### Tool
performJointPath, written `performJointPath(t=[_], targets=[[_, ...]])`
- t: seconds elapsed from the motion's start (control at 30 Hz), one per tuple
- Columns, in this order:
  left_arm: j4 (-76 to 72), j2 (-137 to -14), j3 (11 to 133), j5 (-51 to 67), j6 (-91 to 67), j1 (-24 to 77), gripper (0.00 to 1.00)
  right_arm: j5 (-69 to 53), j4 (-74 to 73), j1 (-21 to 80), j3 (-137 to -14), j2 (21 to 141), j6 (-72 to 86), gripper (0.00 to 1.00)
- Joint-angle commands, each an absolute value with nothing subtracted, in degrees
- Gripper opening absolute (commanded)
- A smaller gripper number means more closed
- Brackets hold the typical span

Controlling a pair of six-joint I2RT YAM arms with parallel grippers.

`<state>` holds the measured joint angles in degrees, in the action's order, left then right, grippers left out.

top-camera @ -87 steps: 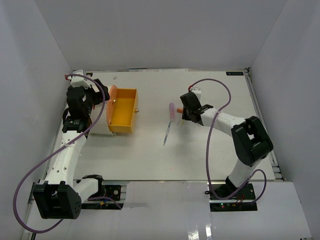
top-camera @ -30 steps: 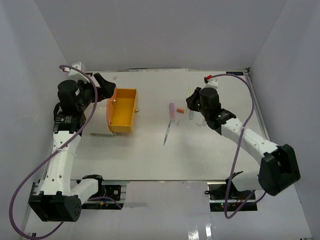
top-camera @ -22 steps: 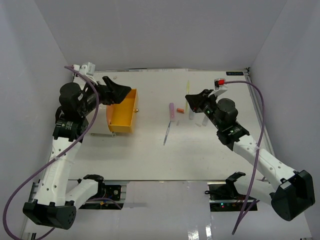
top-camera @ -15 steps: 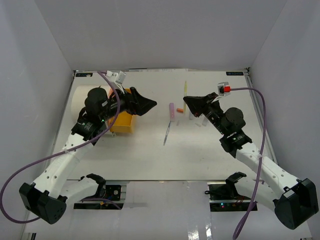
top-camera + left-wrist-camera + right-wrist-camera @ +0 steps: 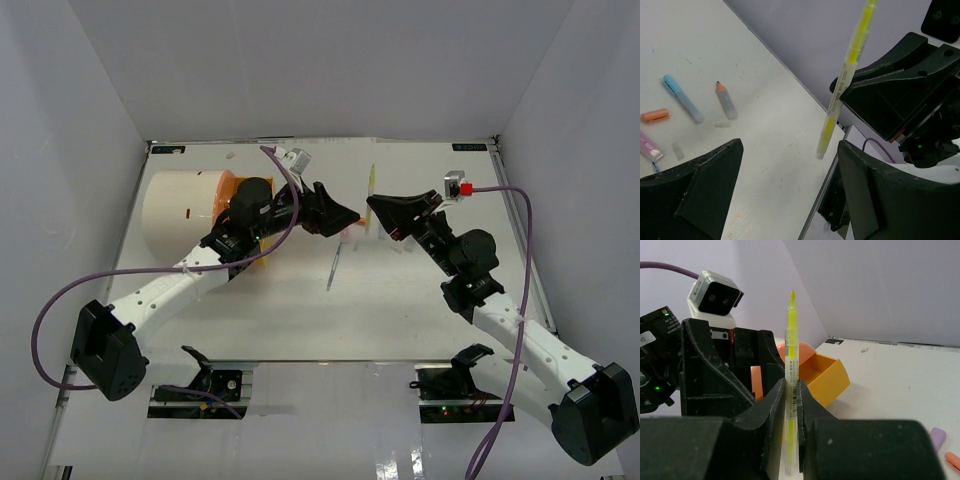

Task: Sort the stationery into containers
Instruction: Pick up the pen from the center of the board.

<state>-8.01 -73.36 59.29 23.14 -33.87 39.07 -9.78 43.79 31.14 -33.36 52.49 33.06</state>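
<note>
**Yellow pen upright in the right jaws**

The yellow pen [image 5: 791,365] stands upright above the bench [image 5: 400,300], pinched near its middle by the right jaws. The left jaws face it, spread wide and gripping nothing. Behind them sits the orange drawer [image 5: 826,374] (just beside the cream drum [image 5: 180,210]). A light blue marker [image 5: 683,99] and a short orange marker [image 5: 655,115] lie on the bench.

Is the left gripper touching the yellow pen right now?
Apart. The left wrist view shows the pen still beyond the left gripper's open fingertips.
</note>
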Motion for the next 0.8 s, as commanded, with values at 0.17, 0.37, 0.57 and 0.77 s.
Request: performJointPath(t=[0.17, 0.37, 0.57, 0.77], targets=[[-18.01, -76.11, 59.94, 27.5, -33.4, 40.52, 0.81, -10.99, 50.89, 31.11, -32.96, 52.91, 35.07, 0.08], [-20.83, -77.61, 59.77, 30.23, -31.73, 41.13, 0.77, -11.69, 52.73, 31.11, -33.57, 54.58, 35.77, 0.08], [-21.97, -78.49, 60.55, 32.6, -29.1, 41.13, 0.65, -13.09, 54.4, 31.11, -34.72, 55.9, 36.03, 0.08], [-22.24, -80.15, 61.7, 34.45, -27.78, 41.13, 0.54, -14.15, 58.09, 31.11, -34.63, 57.65, 36.91, 0.08]])
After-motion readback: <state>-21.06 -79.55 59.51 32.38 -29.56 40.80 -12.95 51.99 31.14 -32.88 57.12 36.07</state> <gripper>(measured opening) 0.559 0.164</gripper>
